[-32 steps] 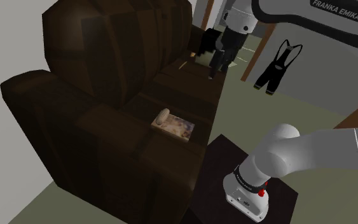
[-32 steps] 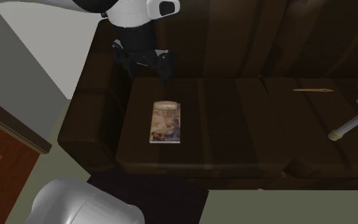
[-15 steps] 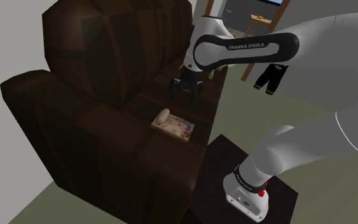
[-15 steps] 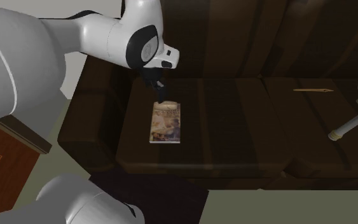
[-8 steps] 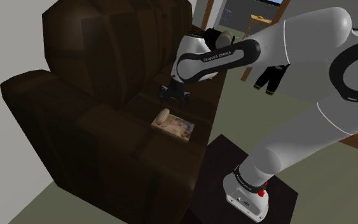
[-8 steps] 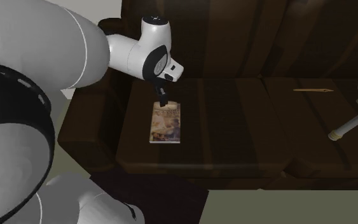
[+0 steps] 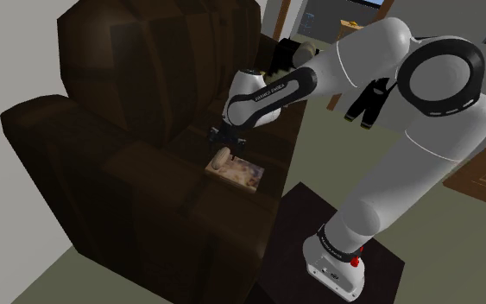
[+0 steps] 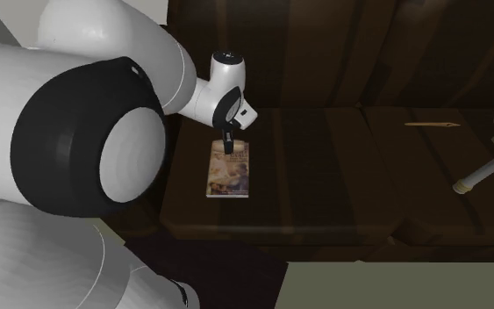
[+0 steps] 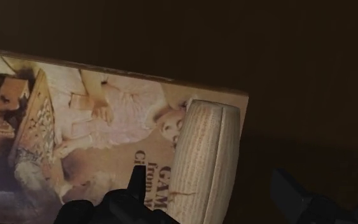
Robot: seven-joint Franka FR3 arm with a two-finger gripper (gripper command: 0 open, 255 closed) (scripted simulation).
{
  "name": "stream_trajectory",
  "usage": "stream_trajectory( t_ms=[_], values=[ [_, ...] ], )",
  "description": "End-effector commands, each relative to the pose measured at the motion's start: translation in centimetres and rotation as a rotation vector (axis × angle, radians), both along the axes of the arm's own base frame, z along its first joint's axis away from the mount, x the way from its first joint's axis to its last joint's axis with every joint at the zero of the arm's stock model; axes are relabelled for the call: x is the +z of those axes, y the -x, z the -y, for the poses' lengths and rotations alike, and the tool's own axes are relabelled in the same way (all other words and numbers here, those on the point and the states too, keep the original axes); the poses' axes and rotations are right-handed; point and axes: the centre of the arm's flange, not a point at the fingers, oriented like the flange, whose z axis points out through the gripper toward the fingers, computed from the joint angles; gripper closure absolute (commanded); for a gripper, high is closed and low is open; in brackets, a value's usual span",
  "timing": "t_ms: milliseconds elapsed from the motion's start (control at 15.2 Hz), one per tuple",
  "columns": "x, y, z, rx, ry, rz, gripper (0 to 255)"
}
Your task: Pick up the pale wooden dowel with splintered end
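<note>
A short pale wooden dowel (image 7: 222,158) lies across the far end of a picture-covered book (image 7: 244,175) on the dark brown sofa seat (image 7: 146,173). My black gripper (image 7: 223,141) hangs just above it, pointing down. In the wrist view the ridged dowel (image 9: 204,162) sits between my fingers (image 9: 137,182), which stand apart on either side without touching it; the gripper (image 9: 212,191) is open. In the second exterior view the gripper (image 8: 227,144) covers the top edge of the book (image 8: 228,173), hiding the dowel there.
A thin pale stick (image 8: 429,125) and a long-handled grey object (image 8: 489,168) lie on the sofa's far cushions. The sofa's tall backrest (image 7: 163,60) rises behind the book. My stand (image 7: 336,259) sits on a dark box beside the sofa; a black garment (image 7: 369,99) hangs beyond.
The arm has lowered, bringing the gripper down over the dowel on the book. Book and dowel have not moved.
</note>
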Motion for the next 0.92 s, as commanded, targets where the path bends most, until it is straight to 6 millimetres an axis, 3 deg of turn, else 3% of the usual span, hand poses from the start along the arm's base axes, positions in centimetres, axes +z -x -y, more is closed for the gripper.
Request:
stream_trajectory(
  t_ms=[0, 330, 396, 858],
  values=[
    [-1.1, -0.1, 0.0, -0.004, -0.001, 0.000, 0],
    [-3.0, -0.1, 0.0, -0.004, -0.001, 0.000, 0],
    [-3.0, -0.1, -0.1, -0.004, -0.001, 0.000, 255],
    [-2.9, -0.1, 0.0, -0.004, -0.001, 0.000, 255]
  ],
)
